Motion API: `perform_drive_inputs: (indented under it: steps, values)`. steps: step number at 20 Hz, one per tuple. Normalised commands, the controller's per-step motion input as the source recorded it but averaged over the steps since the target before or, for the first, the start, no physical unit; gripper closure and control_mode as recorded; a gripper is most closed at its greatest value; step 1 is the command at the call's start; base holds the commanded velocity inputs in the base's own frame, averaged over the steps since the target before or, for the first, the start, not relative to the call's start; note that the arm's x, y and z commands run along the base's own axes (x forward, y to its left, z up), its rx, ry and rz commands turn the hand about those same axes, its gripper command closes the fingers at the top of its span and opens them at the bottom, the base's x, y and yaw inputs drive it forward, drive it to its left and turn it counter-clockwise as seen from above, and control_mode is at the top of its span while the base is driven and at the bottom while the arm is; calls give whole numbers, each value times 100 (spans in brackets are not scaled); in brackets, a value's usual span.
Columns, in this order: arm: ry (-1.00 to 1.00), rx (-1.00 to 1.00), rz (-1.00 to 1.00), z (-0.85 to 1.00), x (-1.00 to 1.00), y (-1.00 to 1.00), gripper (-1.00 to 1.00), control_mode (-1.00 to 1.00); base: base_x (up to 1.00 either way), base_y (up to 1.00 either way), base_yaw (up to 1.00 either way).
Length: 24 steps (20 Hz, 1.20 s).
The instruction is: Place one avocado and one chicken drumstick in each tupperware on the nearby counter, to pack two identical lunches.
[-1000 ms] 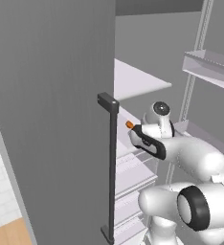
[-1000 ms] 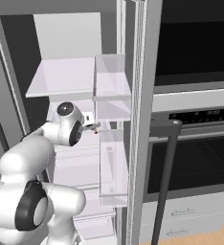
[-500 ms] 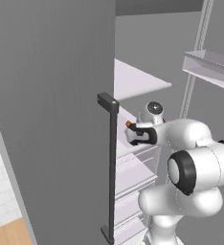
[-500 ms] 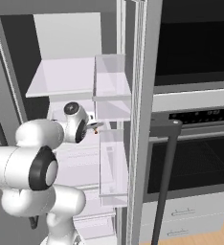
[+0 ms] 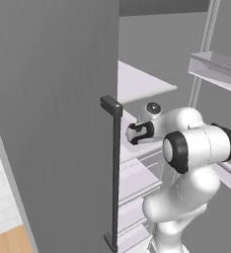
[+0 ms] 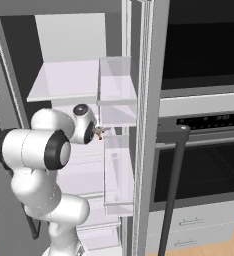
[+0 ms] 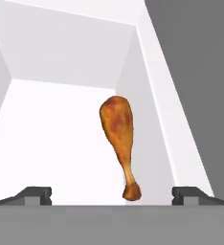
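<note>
The tool (image 7: 112,194) stands wide open, its two dark fingertips (image 7: 37,194) set far apart at the bottom of the hand view, with nothing between them gripped; the chicken drumstick (image 7: 119,142), orange-brown with its thick meaty end away from the hand and its thin bone end toward it, lies on a white fridge shelf (image 7: 51,139) in the gap ahead of the fingertips, nearer the right-hand one, close beside the white inner wall (image 7: 152,115); whether the bone end touches the tool cannot be told. In the left base view the white arm (image 5: 196,148) reaches into the open refrigerator past the grey door (image 5: 53,113) with its dark vertical handle (image 5: 115,173), the hand (image 5: 139,132) level with a pale shelf; in the right base view the arm (image 6: 39,150) bends toward the same shelves, its wrist (image 6: 86,131) next to the clear door bins (image 6: 118,170), and a small orange speck at the hand's tip is too small to name; a black wall oven (image 6: 199,170) stands right of the fridge.
</note>
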Motion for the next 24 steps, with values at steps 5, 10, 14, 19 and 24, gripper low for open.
perform_drive_inputs:
  steps: [5, 10, 14, 19, 24]
  values:
    - [1, 0, 0, -41, 37, 0, -100, -100, 0, 0, 0]
    - [0, 0, 0, -41, 37, 0, -100, -100, 0, 0, 0]
    - [0, 0, 0, -32, 43, 0, -100, -100, 0, 0, 0]
    - [7, 0, 0, -55, 15, 6, 100, -100, 0, 0, 0]
    - [15, -1, 0, -76, -32, 13, 100, -100, 0, 0, 0]
